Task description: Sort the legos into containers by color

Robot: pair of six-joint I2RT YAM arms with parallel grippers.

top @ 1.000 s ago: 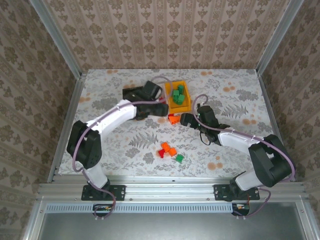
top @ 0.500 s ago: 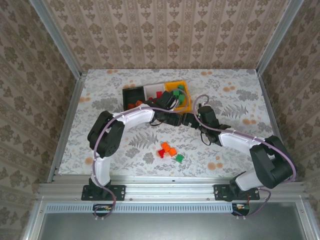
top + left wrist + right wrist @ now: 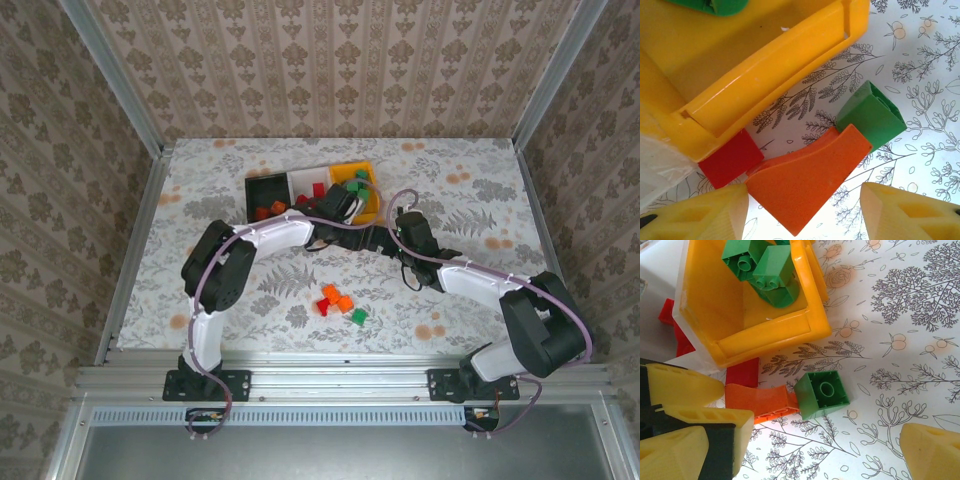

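A floral worktop (image 3: 230,180) carries a black bin (image 3: 265,190), white bin (image 3: 300,180) and orange-yellow bin (image 3: 765,335) in a row. The left tool (image 3: 802,212), half-wide, straddles an orange brick (image 3: 805,175) just outside the orange-yellow bin, between a red brick (image 3: 730,157) and green brick (image 3: 822,392). The right tool (image 3: 802,455) gapes wide, empty, alongside.
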